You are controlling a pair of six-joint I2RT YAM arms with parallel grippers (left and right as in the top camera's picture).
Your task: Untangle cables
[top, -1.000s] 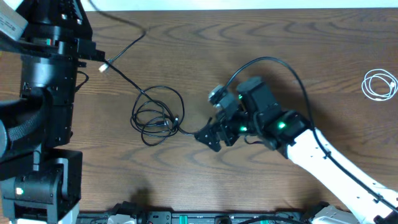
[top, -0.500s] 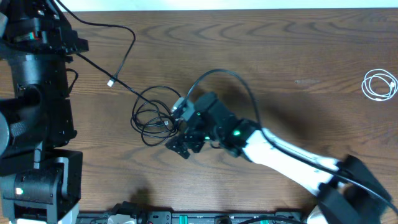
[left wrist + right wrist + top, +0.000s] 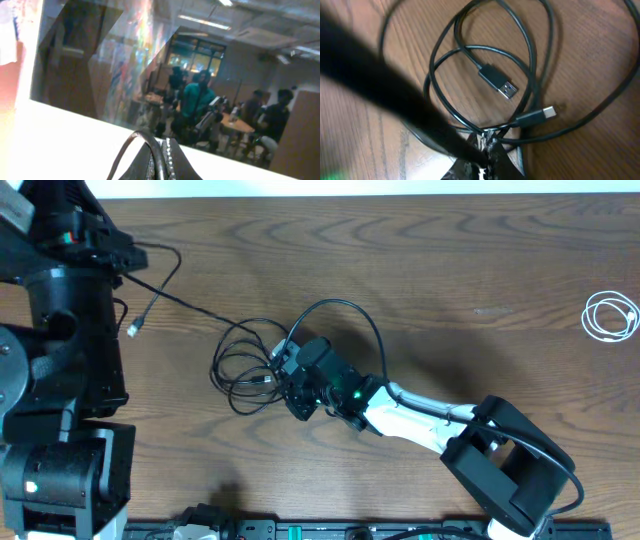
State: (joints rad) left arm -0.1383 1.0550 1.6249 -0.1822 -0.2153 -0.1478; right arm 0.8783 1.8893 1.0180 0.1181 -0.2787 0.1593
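Observation:
A black cable lies coiled [image 3: 250,367] on the wooden table, left of centre. One strand runs up-left to my left arm [image 3: 70,300], and a loose plug end [image 3: 133,330] hangs beside that arm. My left gripper [image 3: 162,150] is shut on a black cable [image 3: 131,146] that arches over its tips. My right gripper [image 3: 296,398] sits at the coil's right edge. In the right wrist view the right gripper [image 3: 487,144] is shut where black strands cross. A USB plug [image 3: 499,84] and a smaller plug [image 3: 542,113] lie just beyond. A white cord [image 3: 611,315] is coiled at the far right.
The left arm's bulky black forearm [image 3: 65,480] fills the overhead view's left side. The right arm's white link [image 3: 420,415] stretches from the lower right, and its own thick wire [image 3: 345,315] arcs above the wrist. A blurred dark strand [image 3: 380,85] crosses the right wrist view.
My right arm has swept left to the coil, and its jaws have gone from open to shut there. The cable's loose plug end has drifted left and down beside the left arm.

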